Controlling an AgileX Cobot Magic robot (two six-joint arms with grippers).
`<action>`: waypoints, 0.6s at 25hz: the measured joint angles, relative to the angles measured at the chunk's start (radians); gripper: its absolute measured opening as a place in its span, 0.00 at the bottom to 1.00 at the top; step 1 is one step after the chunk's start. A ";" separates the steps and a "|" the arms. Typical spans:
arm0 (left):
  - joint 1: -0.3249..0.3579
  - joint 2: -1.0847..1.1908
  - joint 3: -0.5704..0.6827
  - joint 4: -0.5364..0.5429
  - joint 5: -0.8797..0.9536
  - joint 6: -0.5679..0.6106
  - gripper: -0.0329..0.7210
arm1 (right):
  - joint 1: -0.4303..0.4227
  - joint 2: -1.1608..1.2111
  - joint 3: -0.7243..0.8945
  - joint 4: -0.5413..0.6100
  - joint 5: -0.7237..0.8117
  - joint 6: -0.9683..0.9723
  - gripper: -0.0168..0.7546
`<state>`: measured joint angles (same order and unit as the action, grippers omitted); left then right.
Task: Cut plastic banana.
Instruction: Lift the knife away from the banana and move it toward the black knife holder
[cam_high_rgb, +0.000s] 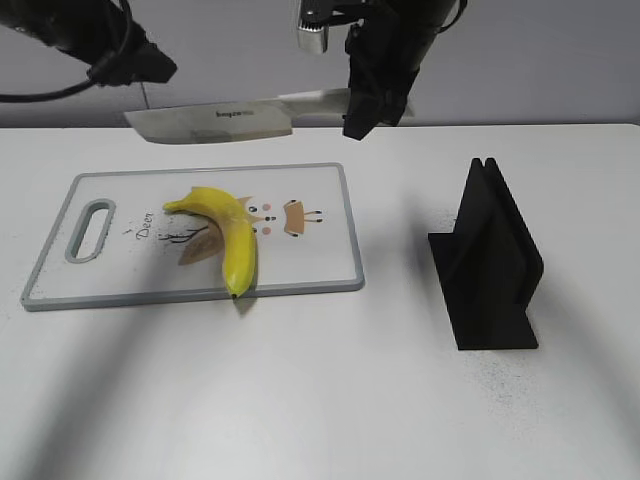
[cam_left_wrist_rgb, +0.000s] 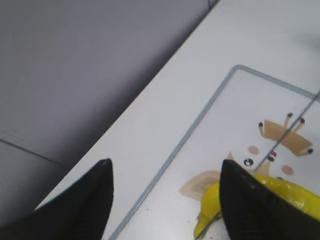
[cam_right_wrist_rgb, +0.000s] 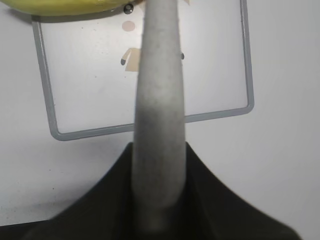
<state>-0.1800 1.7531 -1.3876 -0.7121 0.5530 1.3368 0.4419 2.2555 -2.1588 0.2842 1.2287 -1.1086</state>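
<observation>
Cutting board (cam_high_rgb: 330, 272) reads "Deer" by the handle slot; knife blade (cam_high_rgb: 215, 122) print too small to read.

The right gripper (cam_right_wrist_rgb: 159, 200) clamps a grey knife handle (cam_right_wrist_rgb: 159, 115) above the cutting board (cam_right_wrist_rgb: 45, 80); the banana (cam_right_wrist_rgb: 60, 5) peeks in at the top edge.

Slanted front exterior; both downward wrist views sharing the cutting board (cam_high_rgb: 340, 225).

Black slotted stand (cam_high_rgb: 487, 262) upright on white table (cam_high_rgb: 300, 400), right side
</observation>
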 joint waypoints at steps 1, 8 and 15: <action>0.003 -0.010 0.000 0.000 -0.019 -0.028 0.90 | -0.001 0.000 0.000 0.000 0.000 0.001 0.27; 0.058 -0.075 0.001 0.247 -0.014 -0.495 0.88 | -0.001 -0.001 0.000 0.000 0.000 0.191 0.27; 0.166 -0.087 -0.072 0.570 0.292 -0.982 0.85 | -0.001 -0.066 0.000 -0.081 0.001 0.527 0.27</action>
<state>-0.0143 1.6663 -1.4600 -0.1422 0.8455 0.3545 0.4411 2.1898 -2.1588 0.2032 1.2296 -0.5819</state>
